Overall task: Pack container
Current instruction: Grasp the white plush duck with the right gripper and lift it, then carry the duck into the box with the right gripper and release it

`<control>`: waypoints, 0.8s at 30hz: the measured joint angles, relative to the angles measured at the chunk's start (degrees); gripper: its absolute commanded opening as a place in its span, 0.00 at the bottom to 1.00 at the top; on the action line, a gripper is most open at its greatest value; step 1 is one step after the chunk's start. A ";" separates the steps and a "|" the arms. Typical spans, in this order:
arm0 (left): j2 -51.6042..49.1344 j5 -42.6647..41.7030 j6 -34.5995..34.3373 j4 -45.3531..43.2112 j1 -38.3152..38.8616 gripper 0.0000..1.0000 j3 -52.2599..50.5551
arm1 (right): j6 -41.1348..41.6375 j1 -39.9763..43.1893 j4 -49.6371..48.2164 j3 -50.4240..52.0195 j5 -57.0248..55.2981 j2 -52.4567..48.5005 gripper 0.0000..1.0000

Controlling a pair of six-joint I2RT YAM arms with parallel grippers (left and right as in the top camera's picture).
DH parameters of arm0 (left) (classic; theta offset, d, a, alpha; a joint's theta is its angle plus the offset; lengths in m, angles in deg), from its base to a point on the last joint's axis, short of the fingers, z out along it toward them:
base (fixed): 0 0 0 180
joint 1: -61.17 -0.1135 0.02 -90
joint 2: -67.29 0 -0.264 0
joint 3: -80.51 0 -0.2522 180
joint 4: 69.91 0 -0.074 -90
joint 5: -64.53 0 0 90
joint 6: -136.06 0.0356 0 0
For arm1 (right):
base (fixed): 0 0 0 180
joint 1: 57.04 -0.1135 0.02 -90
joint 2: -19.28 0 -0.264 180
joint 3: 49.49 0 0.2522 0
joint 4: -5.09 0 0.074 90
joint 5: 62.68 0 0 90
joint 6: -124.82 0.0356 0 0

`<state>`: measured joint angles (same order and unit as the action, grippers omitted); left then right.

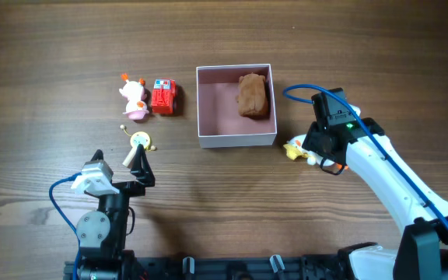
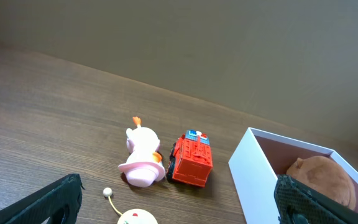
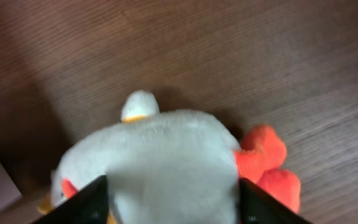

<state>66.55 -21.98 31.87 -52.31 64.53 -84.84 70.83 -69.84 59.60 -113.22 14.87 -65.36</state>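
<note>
Right arm stretched low beside container [image 1: 237, 138]; right gripper [image 3: 174, 196] is still closing around white plush duck [image 3: 166, 149]. Left gripper [image 2: 178, 200] spread.

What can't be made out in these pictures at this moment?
Right wrist: the white plush toy is blurred and cut off at the bottom; whether the right jaws touch it is unclear.
Overhead: the right arm covers most of that toy.
Left wrist: the round toy is cut by the bottom edge; a left jaw hides part of the brown plush in the container.
</note>
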 measured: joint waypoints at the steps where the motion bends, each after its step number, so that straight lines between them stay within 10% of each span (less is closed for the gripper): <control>1: 0.00 0.02 0.00 -0.02 0.00 1.00 0.02 | 0.09 0.00 -1.16 0.44 0.00 0.00 0.46; 5: 0.00 0.00 0.00 0.00 0.00 1.00 0.00 | -0.11 0.11 -5.49 3.19 0.00 0.02 0.04; 24: 0.00 0.00 0.00 -0.02 0.00 1.00 -0.02 | -5.31 -1.11 13.42 -25.88 4.09 1.95 0.04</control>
<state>66.55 -21.98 31.87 -52.33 64.53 -84.87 65.52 -70.95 73.02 -139.10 18.96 -63.42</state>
